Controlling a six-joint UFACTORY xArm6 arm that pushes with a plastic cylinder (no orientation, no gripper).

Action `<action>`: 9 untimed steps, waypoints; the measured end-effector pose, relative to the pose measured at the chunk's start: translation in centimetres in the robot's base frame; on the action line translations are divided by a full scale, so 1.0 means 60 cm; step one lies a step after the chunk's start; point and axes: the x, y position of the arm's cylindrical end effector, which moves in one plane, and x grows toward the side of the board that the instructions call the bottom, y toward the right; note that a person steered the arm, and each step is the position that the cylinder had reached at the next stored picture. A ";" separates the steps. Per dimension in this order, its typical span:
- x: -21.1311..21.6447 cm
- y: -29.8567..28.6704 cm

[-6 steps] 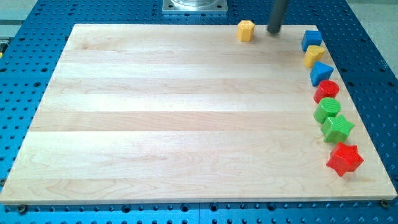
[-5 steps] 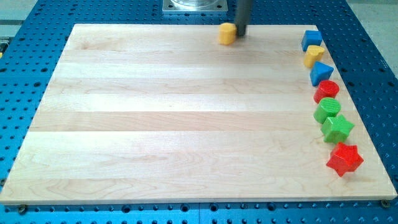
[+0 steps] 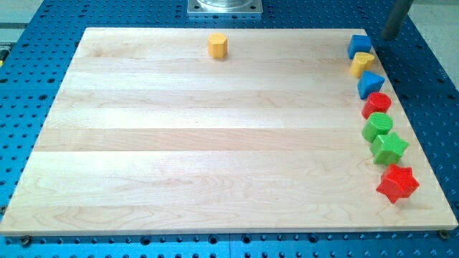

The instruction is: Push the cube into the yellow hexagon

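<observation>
Since a moment before, my tip [image 3: 391,36] had jumped from the small yellow hexagon block [image 3: 217,45] to just right of the blue cube [image 3: 359,46], holding nothing, so the hexagon lay far left, straight past the cube.

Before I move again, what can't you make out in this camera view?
- My tip: the rod runs out of the view's top; whether the tip touches the blue cube beside it is unclear.
- Small yellow block below the cube: heart-shaped.
- Lower blue block: triangular.
- Yellow hexagon: in plain view, near the middle of the view's top.
- Round metal base: cut off by the top edge.
</observation>
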 end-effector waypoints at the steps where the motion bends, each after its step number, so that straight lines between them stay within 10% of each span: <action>1: 0.078 -0.102; 3: 0.101 -0.402; 5: 0.099 -0.309; 7: 0.079 -0.509; 9: 0.070 -0.379</action>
